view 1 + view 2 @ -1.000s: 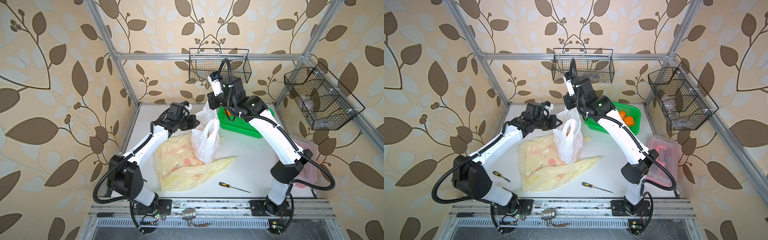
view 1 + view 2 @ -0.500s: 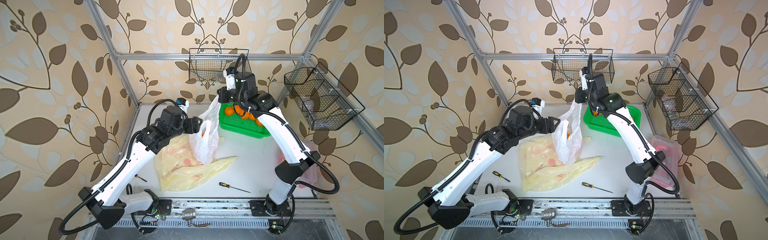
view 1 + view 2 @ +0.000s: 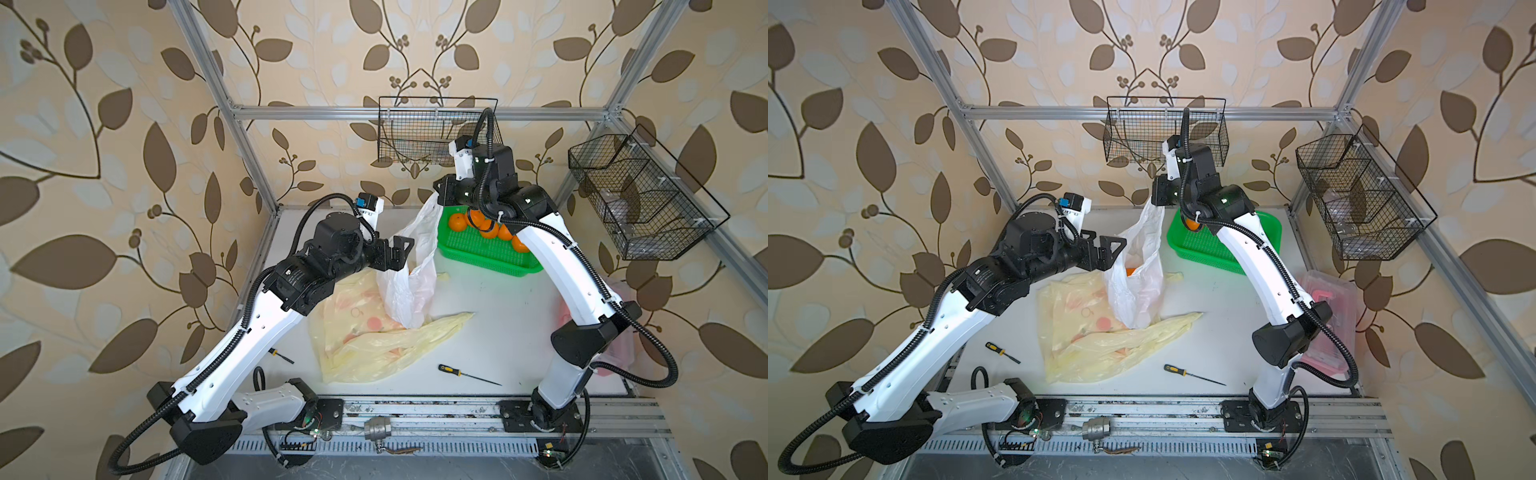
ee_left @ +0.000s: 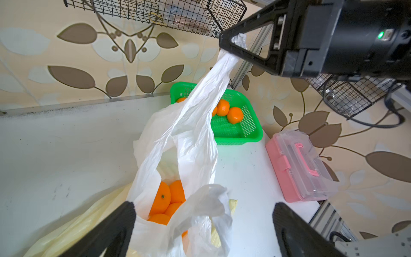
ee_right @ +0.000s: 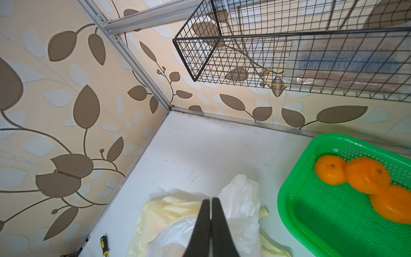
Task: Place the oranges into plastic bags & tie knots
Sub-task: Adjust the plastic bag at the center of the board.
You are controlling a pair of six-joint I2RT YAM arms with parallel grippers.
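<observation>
Screwdriver with a yellow-and-black handle is seen lying at the far left of the white table, close to the left arm. Next along, the left gripper is held off the table with its jaws spread wide and nothing pinched, pointed at the mouth of the white bag. In the left wrist view one loose handle of that bag is flopped between the fingers, though contact can't really be made out. Pale yellow bags with orange-red prints are spread flat on the table below. The white bag is stood on their edge, and about four oranges are sat in its bottom. Its other handle is stretched up tight and clamped in the right gripper, jaws closed on the plastic, above the back of the table. Just right of that, more loose oranges are left in the green basket. A longer screwdriver is laid near the front edge, and a pink-and-clear box is parked at the far right.
</observation>
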